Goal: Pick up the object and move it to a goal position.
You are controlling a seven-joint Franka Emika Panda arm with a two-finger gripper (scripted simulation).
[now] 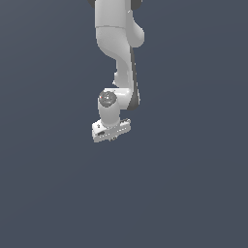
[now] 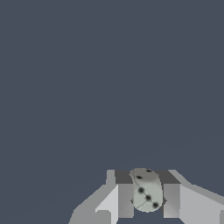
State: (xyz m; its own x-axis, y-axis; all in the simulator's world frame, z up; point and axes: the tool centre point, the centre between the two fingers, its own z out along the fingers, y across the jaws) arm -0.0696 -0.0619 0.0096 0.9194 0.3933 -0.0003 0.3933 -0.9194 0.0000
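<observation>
In the wrist view my gripper (image 2: pixel 148 187) is shut on the object (image 2: pixel 147 197), a small pale grey-white rounded piece with black dots. It sits between the two grey fingers (image 2: pixel 125 199), which touch it on both sides. In the exterior view the white arm comes down from the picture's top, and the gripper (image 1: pixel 113 138) points down over the dark grey-blue floor (image 1: pixel 184 184). There the object is hidden under the white hand (image 1: pixel 111 129), with only tiny dark finger stubs showing. I cannot tell the gripper's height above the floor.
Only the plain dark grey-blue floor (image 2: pixel 109 78) shows around the gripper in both views. No goal marker, container or other object is in view.
</observation>
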